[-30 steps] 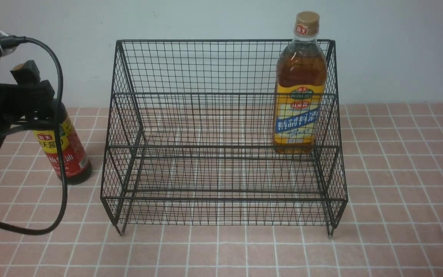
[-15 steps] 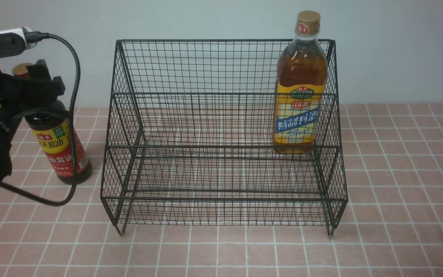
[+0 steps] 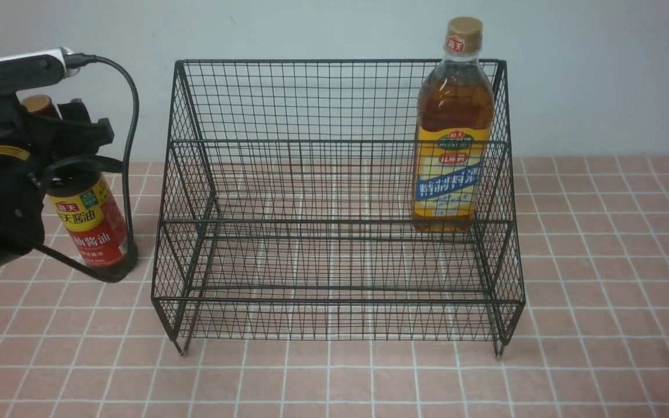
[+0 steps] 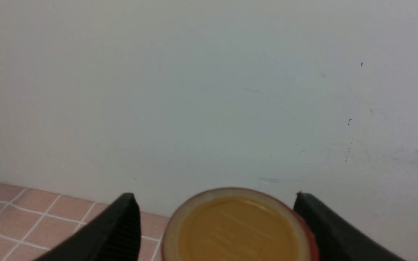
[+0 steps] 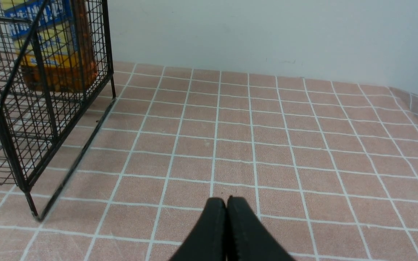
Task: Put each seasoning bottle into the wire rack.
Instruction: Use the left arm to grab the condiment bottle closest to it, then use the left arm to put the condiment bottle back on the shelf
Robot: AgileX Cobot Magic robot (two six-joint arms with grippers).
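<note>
Matt wire rack (image 3: 334,61), glossy amber bottle (image 3: 453,104)

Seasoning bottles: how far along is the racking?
Done: the amber bottle stands upright on the wire rack's upper tier. In hand: the left pincer brackets the soy-sauce bottle's neck, not visibly clamped. Left: lift it into the rack.

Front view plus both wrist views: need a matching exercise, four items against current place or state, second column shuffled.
1. amber bottle
2. soy-sauce bottle
3. left gripper
4. right gripper

A. shut, over the bare tiled table
B. standing on the tiles, left of the wire rack
C. open, jaws either side of a tan cap
D. upright on the rack's upper tier, right end

Pairs: 1-D, 2-B, 3-C, 4-A.
</note>
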